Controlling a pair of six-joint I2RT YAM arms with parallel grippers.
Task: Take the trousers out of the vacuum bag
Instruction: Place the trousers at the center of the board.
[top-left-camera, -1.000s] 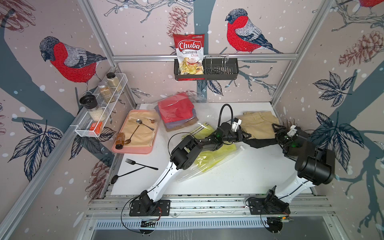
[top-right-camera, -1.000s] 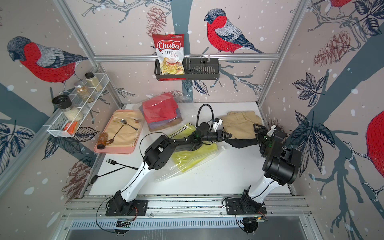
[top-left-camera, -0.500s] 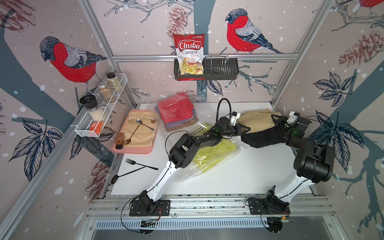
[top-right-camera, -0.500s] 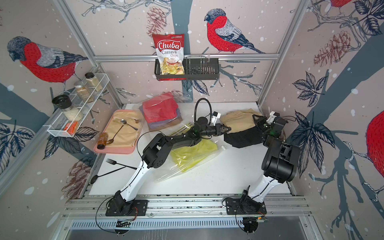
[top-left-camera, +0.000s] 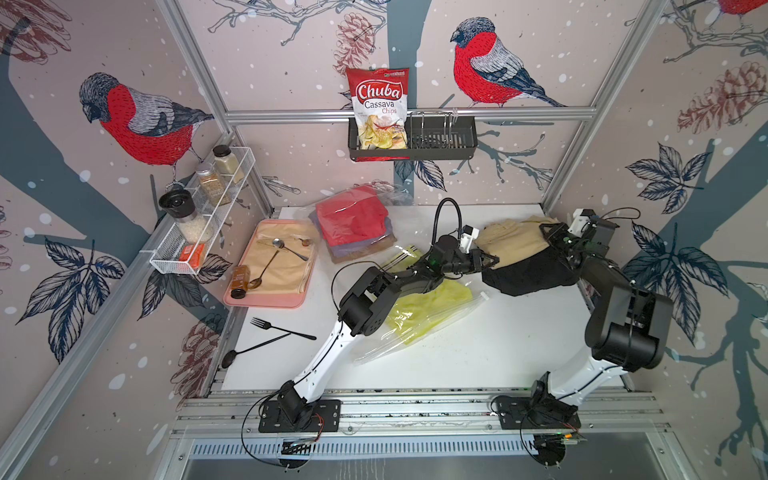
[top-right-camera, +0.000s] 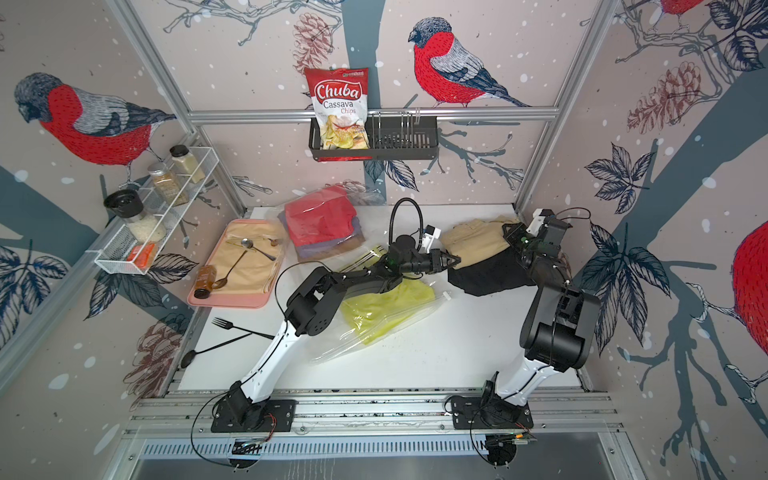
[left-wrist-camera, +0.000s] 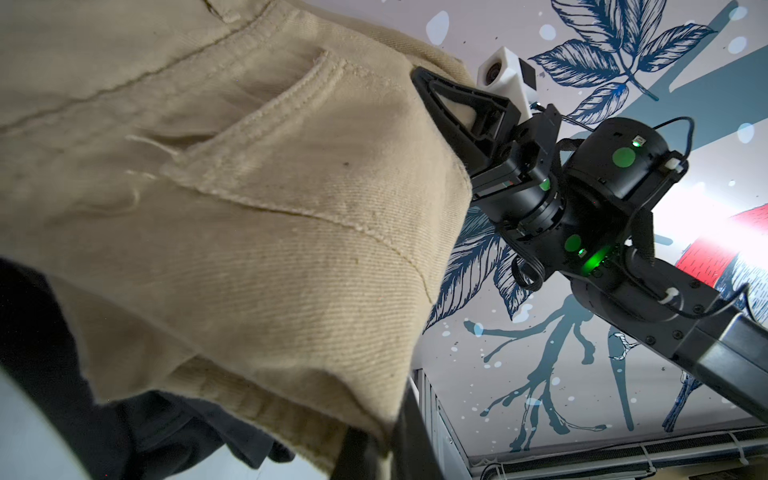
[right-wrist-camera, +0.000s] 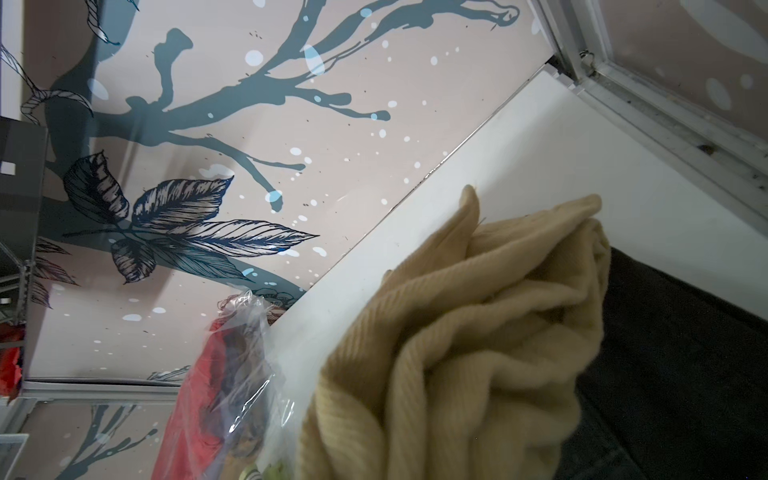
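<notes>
Since both grippers sit on the tan twill trousers (top-left-camera: 515, 241), what matters for us is how that garment lies between them. Its long axis runs across the back right of the white table top (top-left-camera: 478, 353). The left gripper (top-left-camera: 492, 262) is at the end facing the middle, and the right gripper (top-left-camera: 550, 235) is at the end by the right wall.

We read the left gripper as fully closed. The left wrist view suggests it pinches the tan hem, though the contact is half hidden. The right gripper's jaws are nipped together on a bunched fold of the same cloth.

The tan pair looks thick, creased and puffed up between the two holds. It rests partly on the black cloth trousers (top-left-camera: 528, 276), which lie beneath and in front of it.

Both pairs are outside the large clear crinkly plastic vacuum bag (top-left-camera: 376, 353), which lies close beside the black pair, toward the middle. The bright yellow trousers (top-left-camera: 424, 307) are inside that bag.

A red folded pair (top-left-camera: 353, 220) tops a pile at the back under clear film. Whether that film is the same bag, we cannot tell.

We judge the left arm to be nearer the bag.
</notes>
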